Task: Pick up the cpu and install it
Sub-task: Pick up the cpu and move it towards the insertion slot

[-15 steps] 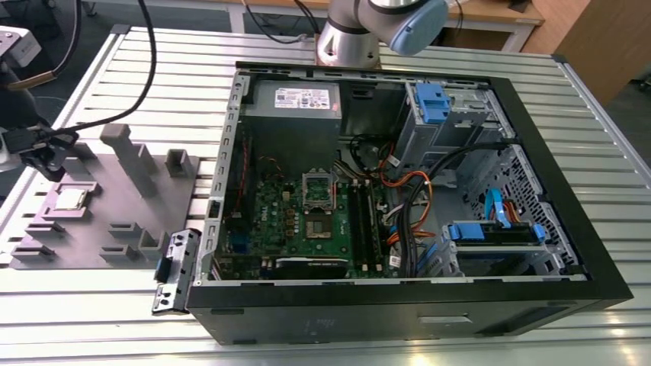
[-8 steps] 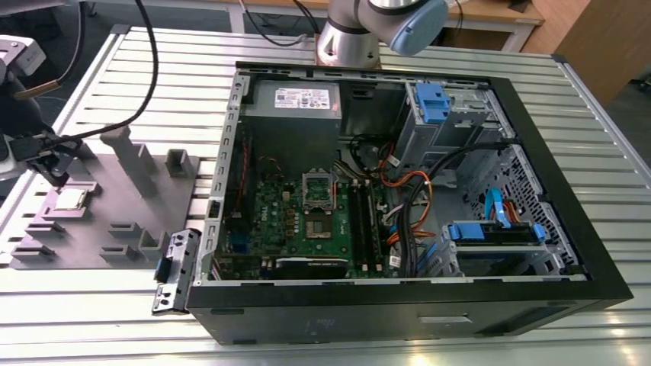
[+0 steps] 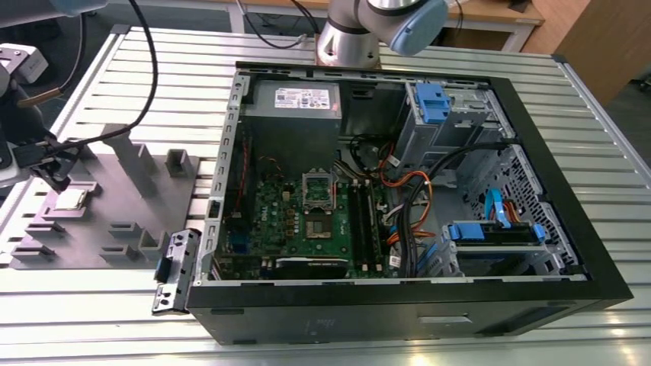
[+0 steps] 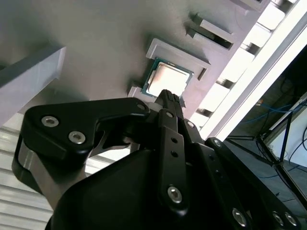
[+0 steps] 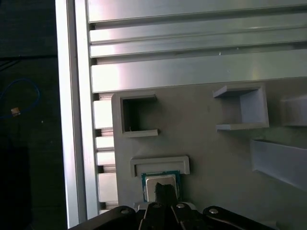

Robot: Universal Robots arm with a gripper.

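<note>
The cpu (image 3: 69,200) lies flat in a walled nest of the grey tray (image 3: 112,210) at the exterior view's left, shiny metal top up. My gripper (image 3: 48,177) hangs just over it, fingers drawn together with nothing between them. In the second wrist view the narrow gripper (image 4: 168,97) tip points at the near edge of the cpu (image 4: 169,78). The first wrist view shows the gripper (image 5: 165,188) tip over the cpu (image 5: 152,182), covering part of its top. Whether tip and chip touch cannot be told. The dark socket (image 3: 319,226) sits on the motherboard inside the open PC case.
The open computer case (image 3: 407,293) fills the middle and right of the slatted metal table (image 3: 91,313). The tray (image 5: 206,143) has raised blocks (image 3: 136,160) and empty pockets (image 5: 136,115). A black cable (image 3: 148,84) loops above the tray. The arm's base (image 3: 351,42) stands behind the case.
</note>
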